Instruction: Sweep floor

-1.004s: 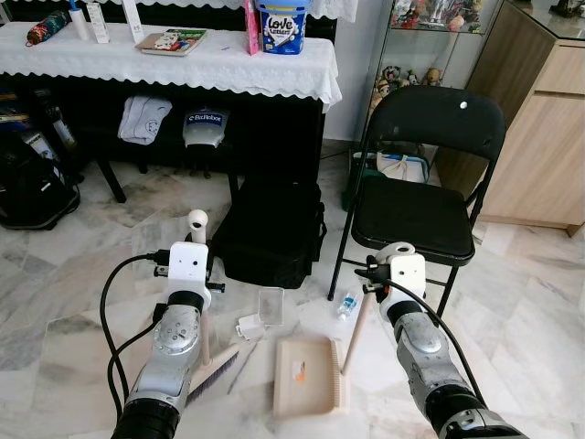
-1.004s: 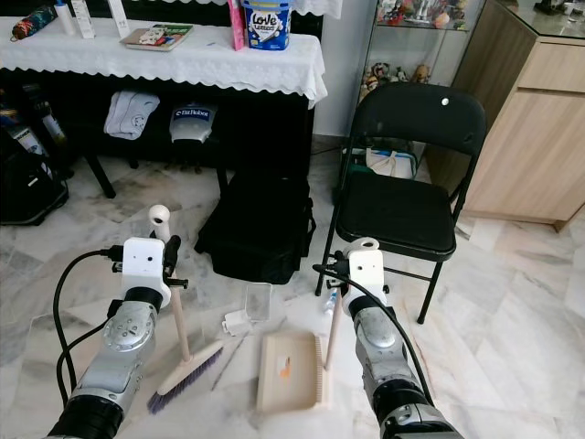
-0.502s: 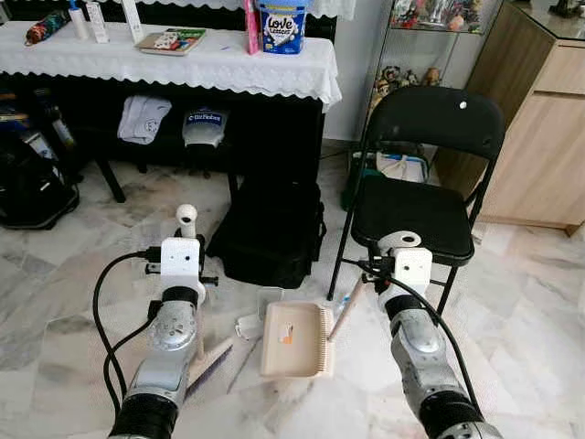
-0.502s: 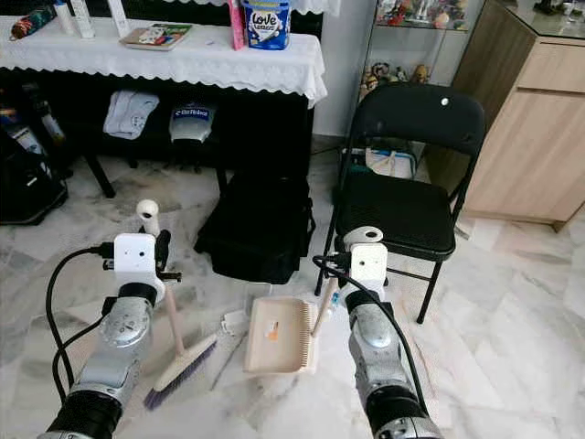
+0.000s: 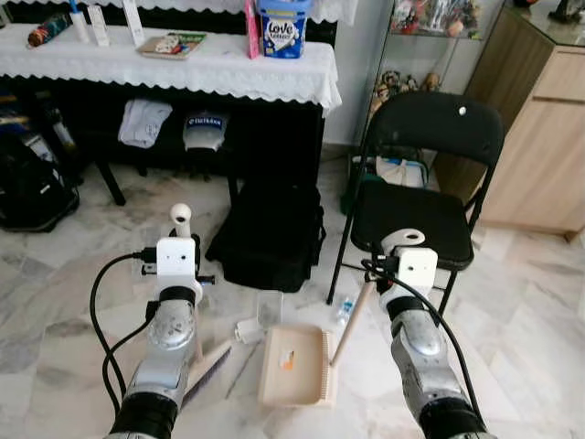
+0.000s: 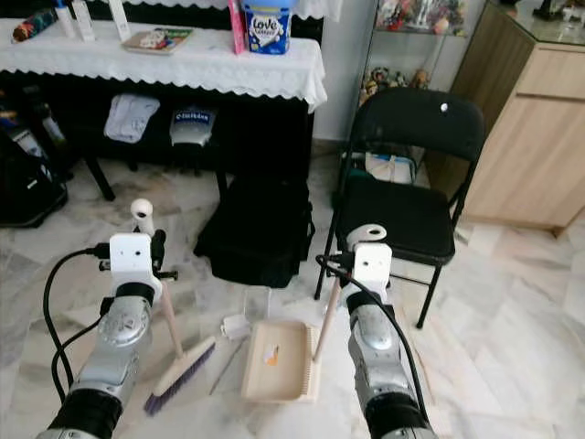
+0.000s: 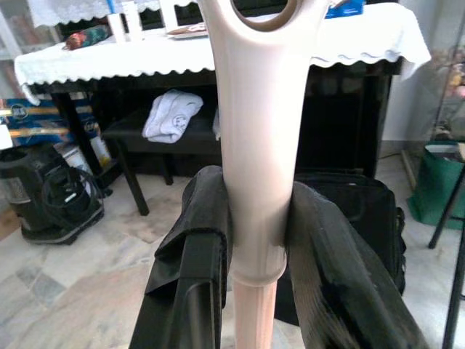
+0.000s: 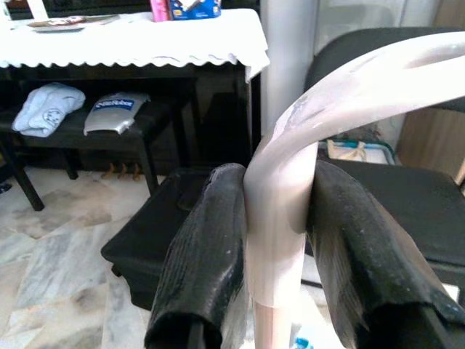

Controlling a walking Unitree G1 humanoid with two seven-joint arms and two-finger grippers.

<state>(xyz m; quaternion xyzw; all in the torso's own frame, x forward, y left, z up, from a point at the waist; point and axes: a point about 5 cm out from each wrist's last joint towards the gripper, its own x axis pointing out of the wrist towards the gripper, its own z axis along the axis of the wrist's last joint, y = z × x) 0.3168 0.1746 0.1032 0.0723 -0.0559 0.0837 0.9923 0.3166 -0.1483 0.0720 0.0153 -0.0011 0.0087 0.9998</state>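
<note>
Marble floor (image 5: 73, 302) spreads pale and veined before us, with a black folding chair (image 5: 422, 206) at two o'clock, a wooden cabinet (image 5: 539, 137) beyond it at the far right, and a table under a white lace cloth (image 5: 183, 64) along the back at eleven o'clock. On that cloth we see a blue tub (image 5: 282, 27); under the table a folded grey-white cloth and a grey item lie on a bench, and a black bag (image 5: 271, 233) sits on the floor at twelve o'clock, just left of the chair. Our left gripper (image 7: 254, 247) has its two black fingers (image 7: 196, 240) pressed against either side of the pale broom handle (image 7: 254, 145), which runs up between them to a looped end. The broom (image 6: 179, 366) stands nearly upright at ten o'clock, its bristle head resting on the floor. Our right gripper (image 8: 280, 240) pinches the curved pale handle of the dustpan (image 5: 294, 366) in the same way, one finger on each side. The dustpan lies flat on the floor at six o'clock between our two arms, its stick slanting up to the right gripper. Just beyond its front edge, near the broom head, lie a clear plastic container (image 5: 270, 306), a small white scrap (image 5: 248, 330) and, nearer the chair leg, a small bottle (image 5: 345, 309).
</note>
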